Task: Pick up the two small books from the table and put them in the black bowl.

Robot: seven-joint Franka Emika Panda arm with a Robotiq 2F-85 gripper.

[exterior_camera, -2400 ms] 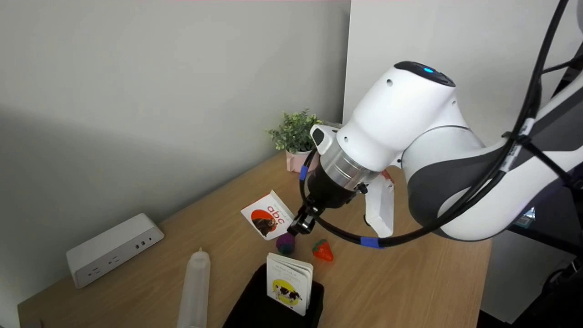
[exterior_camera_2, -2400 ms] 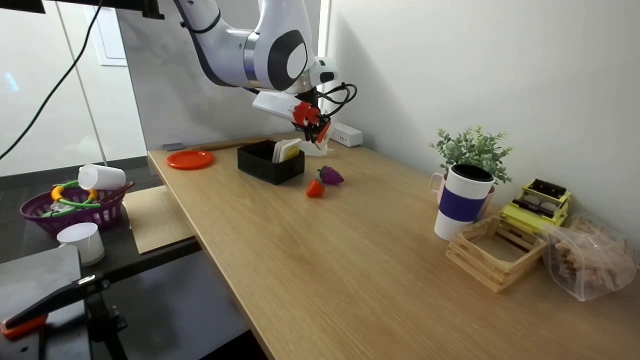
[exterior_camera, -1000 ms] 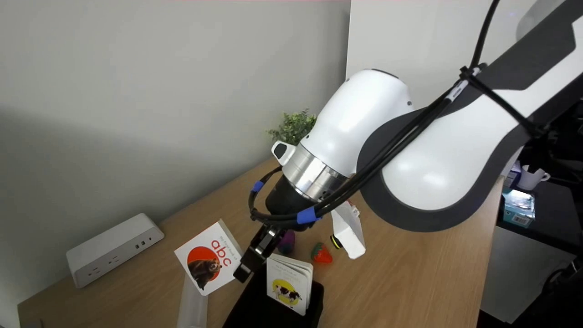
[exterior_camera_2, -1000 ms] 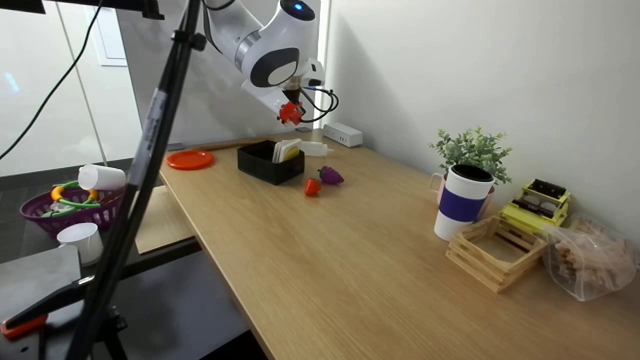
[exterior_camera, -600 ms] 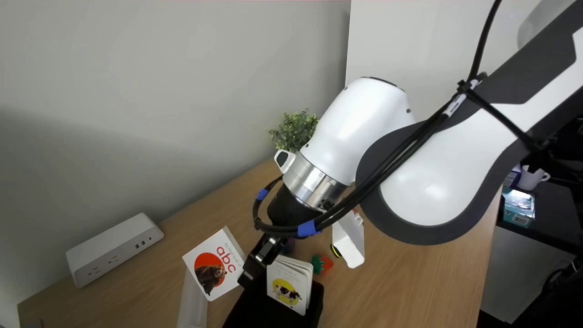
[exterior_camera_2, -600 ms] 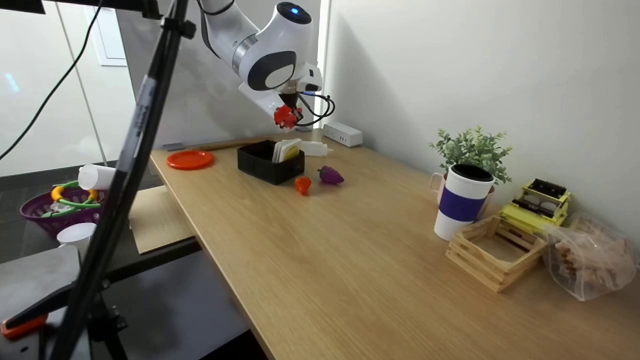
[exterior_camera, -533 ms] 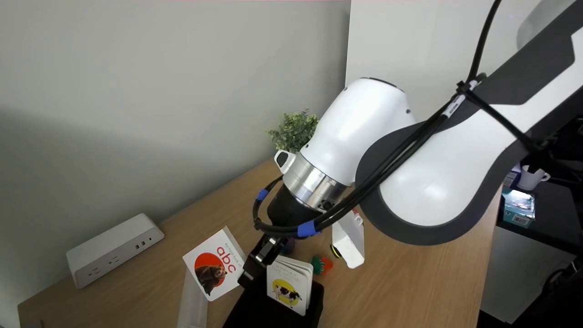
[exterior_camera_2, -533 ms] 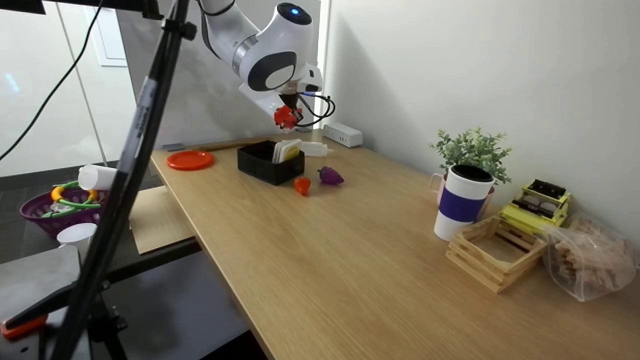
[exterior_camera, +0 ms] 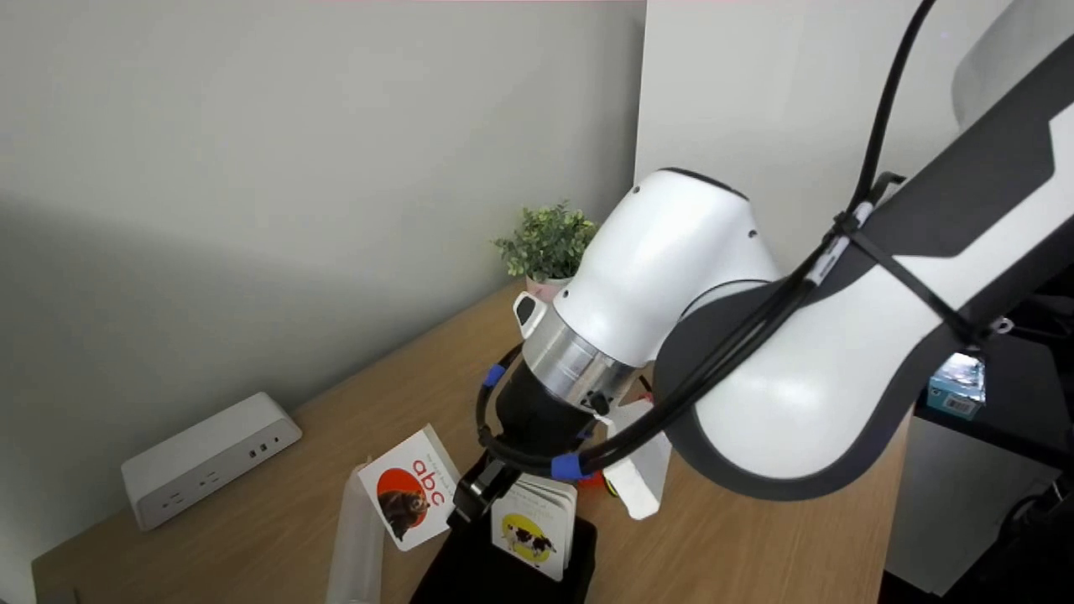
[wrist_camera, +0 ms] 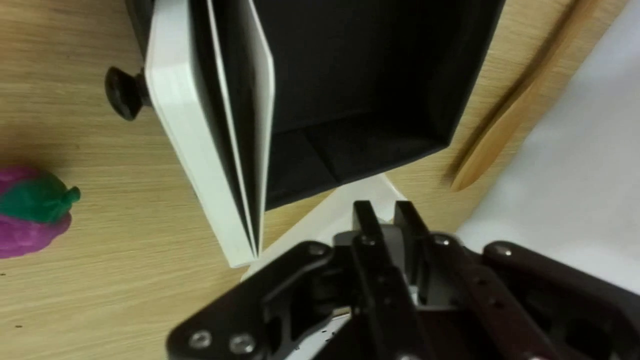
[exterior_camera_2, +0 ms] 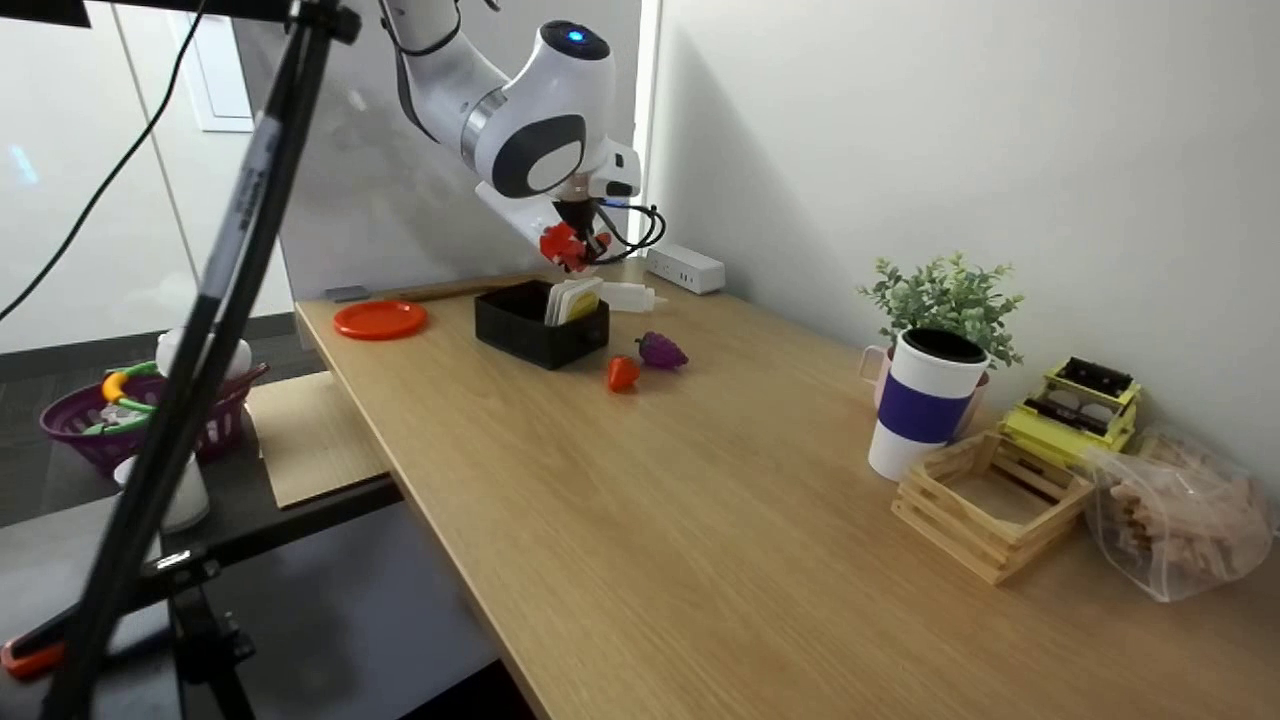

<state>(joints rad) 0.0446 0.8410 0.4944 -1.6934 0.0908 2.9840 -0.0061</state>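
Power strip [exterior_camera: 210,461]: nine o'clock from the claw [exterior_camera: 466,507], well apart, no worry. Squeeze bottle [exterior_camera: 357,549]: eight o'clock, partly hidden by the bear book [exterior_camera: 409,495]. Should the book slip now, I'd expect it to land there and miss the black box [exterior_camera: 470,575]. Bear book itself: nine o'clock, seemingly aloft; claw narrow, pinching its right-hand edge only, so a bump on the rim could swivel it or pull it free. Box: five o'clock, likely the next heading. Cow book [exterior_camera: 529,533]: four o'clock, on edge inside the box, pages parted; coming in low could topple it or snag the leaves.

Writing: power strip, no brand legible. Bear book, red "abc" by a small grey line, apparently "my first book of". Cow book, title too faint.
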